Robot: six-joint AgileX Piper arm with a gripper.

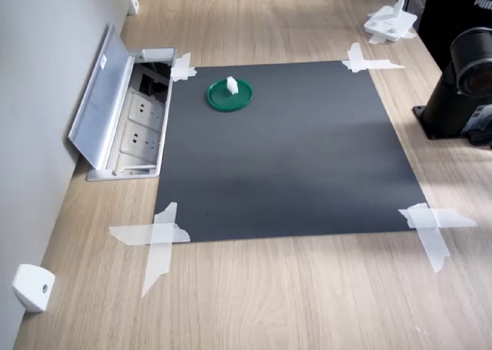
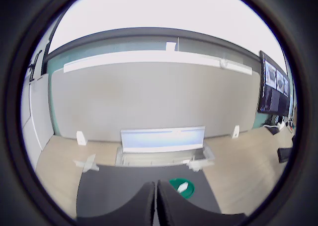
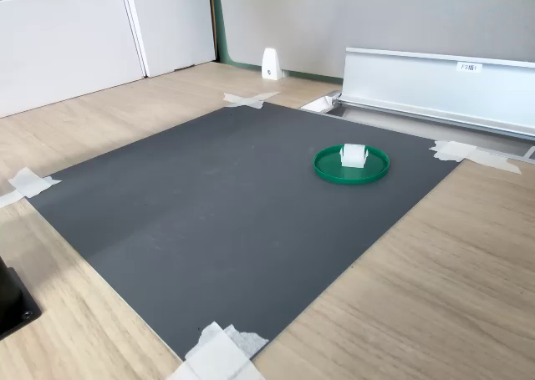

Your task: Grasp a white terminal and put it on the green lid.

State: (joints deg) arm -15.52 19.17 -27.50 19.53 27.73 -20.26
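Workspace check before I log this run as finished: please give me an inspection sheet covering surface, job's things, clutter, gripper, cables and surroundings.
Surface: dark mat taped at its corners onto a wooden table.
Job's things: white terminal lies on the green lid, near the mat's far edge in the first exterior view.
Clutter: none on the mat besides the lid; a white bracket sits by the wall.
Gripper: gripper appears only in the wrist view, fingers together, holding nothing, short of the lid.
Cables: a black one by the arm base.
Surroundings: open socket box with its flap raised against the grey wall; arm base at the first exterior view's right.
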